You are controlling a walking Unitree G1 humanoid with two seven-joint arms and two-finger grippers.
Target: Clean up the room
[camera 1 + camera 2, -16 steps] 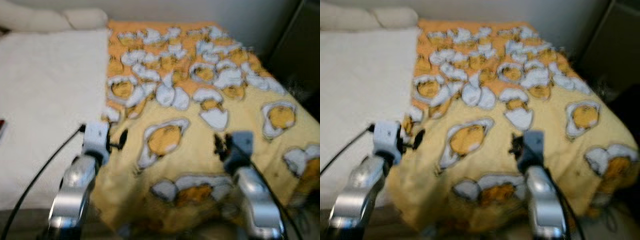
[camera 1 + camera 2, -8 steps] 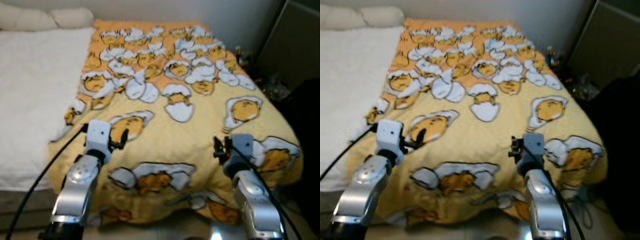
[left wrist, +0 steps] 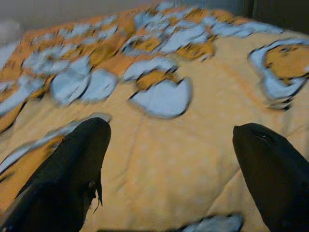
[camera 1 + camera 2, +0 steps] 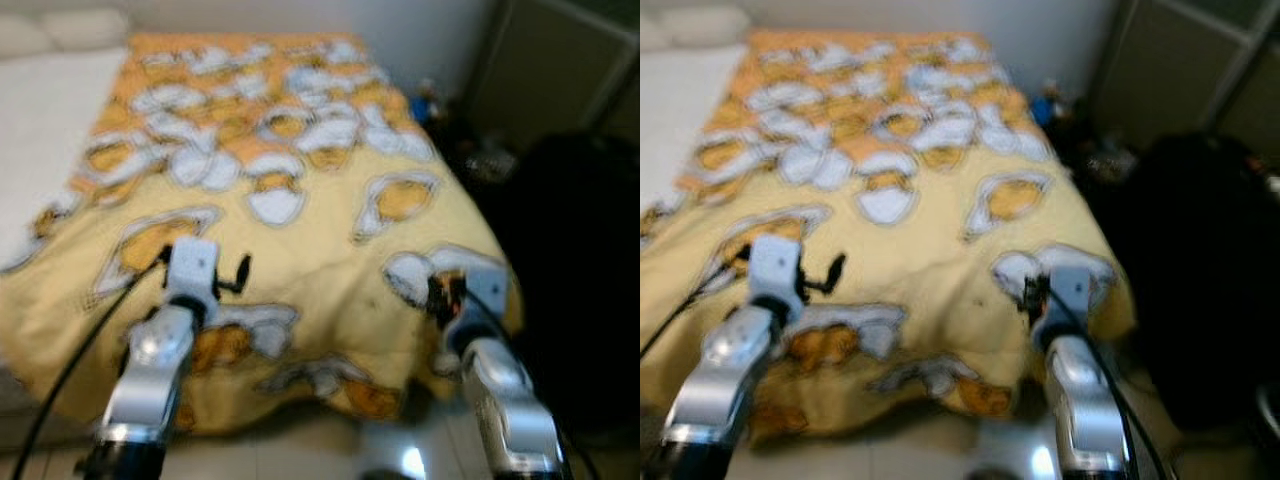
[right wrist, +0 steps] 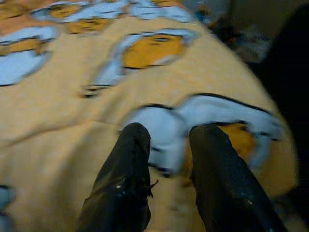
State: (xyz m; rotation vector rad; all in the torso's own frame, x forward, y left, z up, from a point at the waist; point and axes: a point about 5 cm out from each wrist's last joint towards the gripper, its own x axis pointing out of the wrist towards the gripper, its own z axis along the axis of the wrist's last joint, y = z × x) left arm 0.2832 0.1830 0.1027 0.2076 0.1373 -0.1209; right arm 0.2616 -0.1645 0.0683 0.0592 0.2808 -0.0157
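A: What is in front of the robot?

B: A bed with a yellow blanket [image 4: 300,230] that has a pattern of white and orange egg shapes. The blanket covers the right part of the bed and hangs over the near edge, toward the pale floor [image 4: 300,450]. On the far left I see a white sheet [image 4: 40,110] and pale pillows [image 4: 60,28] at the far end. The head views are blurred.

A: Where are the grippers?

B: Both arms are raised over the near part of the blanket. The left gripper [image 3: 169,159] is above the near left area of the blanket; its two black fingers [image 3: 72,169] stand wide apart, with only the blanket between them. The right gripper [image 5: 166,159] is above the near right corner of the blanket, over a white and orange egg figure. Its fingers [image 5: 128,179] are close together with a narrow gap, and they hold nothing. Neither gripper touches the fabric.

A: What is on the right of the bed?

B: A large dark shape [image 4: 575,290], too blurred to name, near the right side. Behind it are grey cabinet doors [image 4: 550,70]. Some small cluttered things [image 4: 440,105] lie on the floor at the far right, between the bed and the cabinet; I cannot tell what they are
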